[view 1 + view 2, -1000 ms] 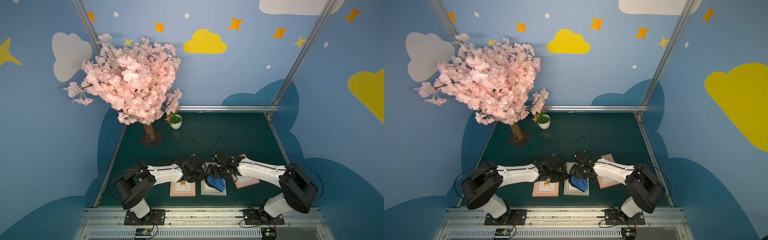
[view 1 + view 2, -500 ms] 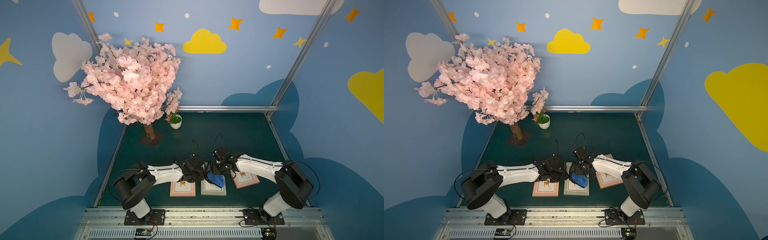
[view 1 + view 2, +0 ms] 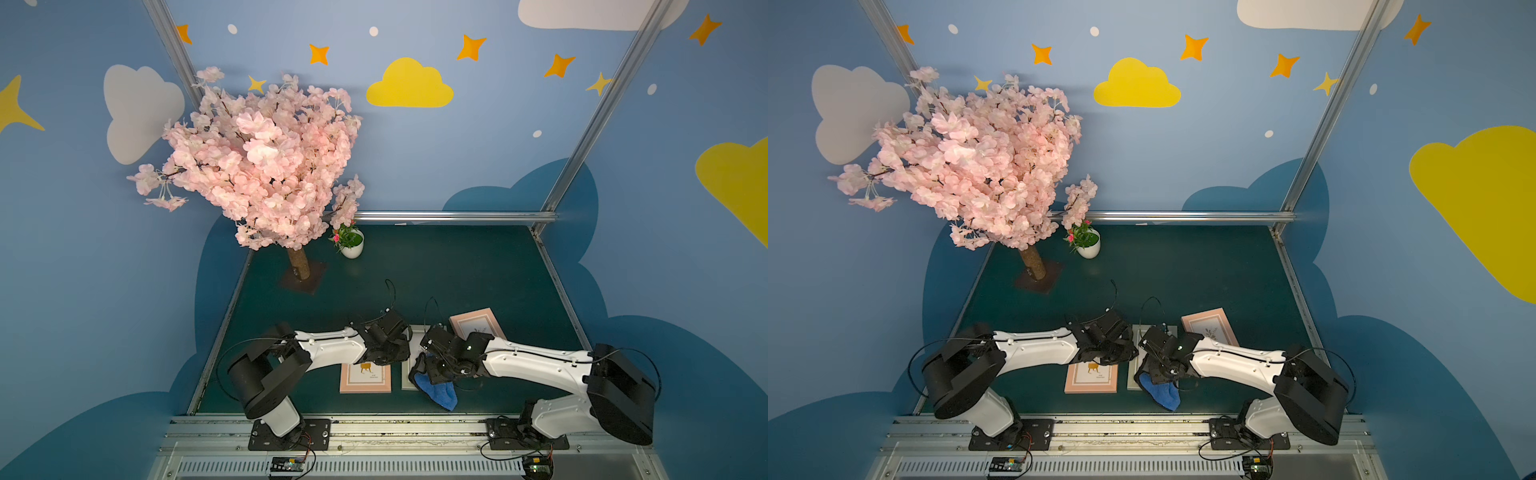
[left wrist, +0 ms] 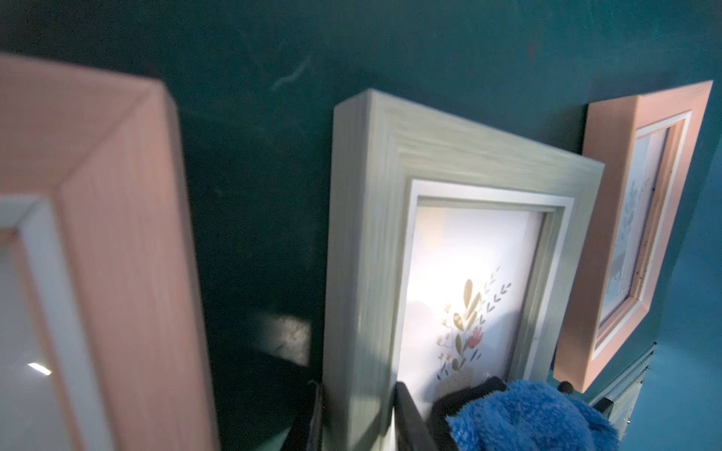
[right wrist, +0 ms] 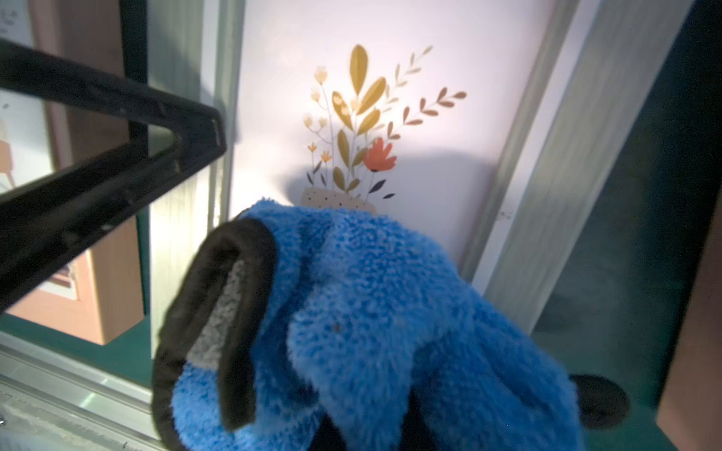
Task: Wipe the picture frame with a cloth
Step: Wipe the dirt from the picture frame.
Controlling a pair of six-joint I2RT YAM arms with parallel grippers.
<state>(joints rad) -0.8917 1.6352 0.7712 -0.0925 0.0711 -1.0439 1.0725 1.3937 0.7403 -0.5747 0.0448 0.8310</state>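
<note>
**Friend:** Where is the cloth (image 3: 438, 392) sitting?

**Me:** My right claw (image 3: 430, 370) is squeezing tight on it. In a top view, it is bunching up at six o'clock from that claw. It is lying over the five o'clock corner of the picture frame (image 4: 367, 242).

**Friend:** And your other claw?

**Me:** My left claw (image 4: 359, 425) is pinching the frame's side rail.

My right gripper (image 3: 431, 375) drags the plush blue microfibre cloth (image 3: 437, 391) back to the near end of the pale grey-green wooden picture frame (image 4: 367, 234), after reaching farther up the glass half a second ago. The cloth's tail now overhangs that end.
</note>
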